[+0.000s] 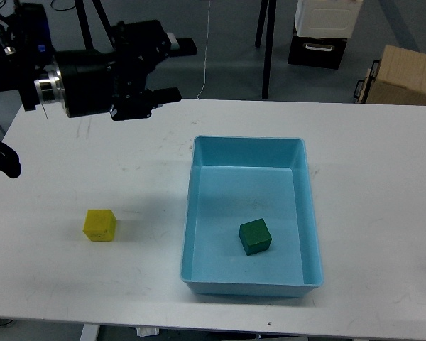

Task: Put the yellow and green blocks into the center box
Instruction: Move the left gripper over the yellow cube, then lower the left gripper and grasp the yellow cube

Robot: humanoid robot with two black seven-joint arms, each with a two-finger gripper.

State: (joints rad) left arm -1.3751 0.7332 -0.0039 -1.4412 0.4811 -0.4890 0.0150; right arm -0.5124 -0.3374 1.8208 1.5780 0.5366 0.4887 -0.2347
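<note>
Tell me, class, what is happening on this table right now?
A robot is sorting blocks into the light blue tray. The green block already lies inside it. The yellow block sits on the white table, left of the tray. The left gripper hangs above the table's far edge, fingers open and holding nothing. The right arm is out of view.

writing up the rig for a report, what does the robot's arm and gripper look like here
Only the left arm shows. It is black and bulky, with a silver metal ring around a thick cylindrical section and a small blue mark near the wrist. Thin cables run along its upper edge. The left gripper has two flat black fingers.
</note>
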